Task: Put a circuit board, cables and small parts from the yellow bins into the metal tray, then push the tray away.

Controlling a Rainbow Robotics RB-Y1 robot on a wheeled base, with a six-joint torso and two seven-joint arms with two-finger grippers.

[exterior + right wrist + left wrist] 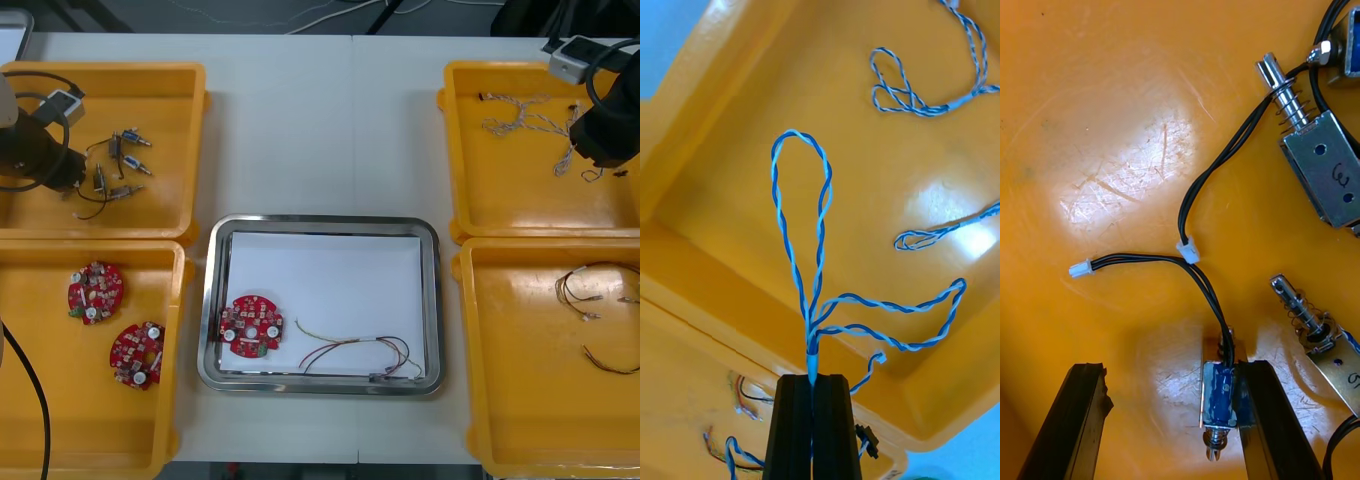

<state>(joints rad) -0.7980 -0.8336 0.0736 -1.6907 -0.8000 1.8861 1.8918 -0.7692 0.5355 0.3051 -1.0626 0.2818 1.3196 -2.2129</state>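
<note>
My left gripper (1169, 424) is open, low in the far left yellow bin (100, 80). A small metal part (1220, 394) with a blue body and black leads lies between its fingers, against one finger (1270, 420). More small metal parts (1322, 165) lie just beyond. My right gripper (814, 405) is shut on a twisted blue and white cable (801, 225), held over the far right yellow bin (500, 210); the cable's loops stand out past the fingertips. The metal tray (320, 222) holds a red circuit board (250, 325) and a red and yellow cable (350, 350).
The near left bin (40, 420) holds two red circuit boards (95, 290). Red and yellow cables (595, 300) lie in the near right bin (520, 420). Other blue and white cables (902, 90) rest on the far right bin's floor.
</note>
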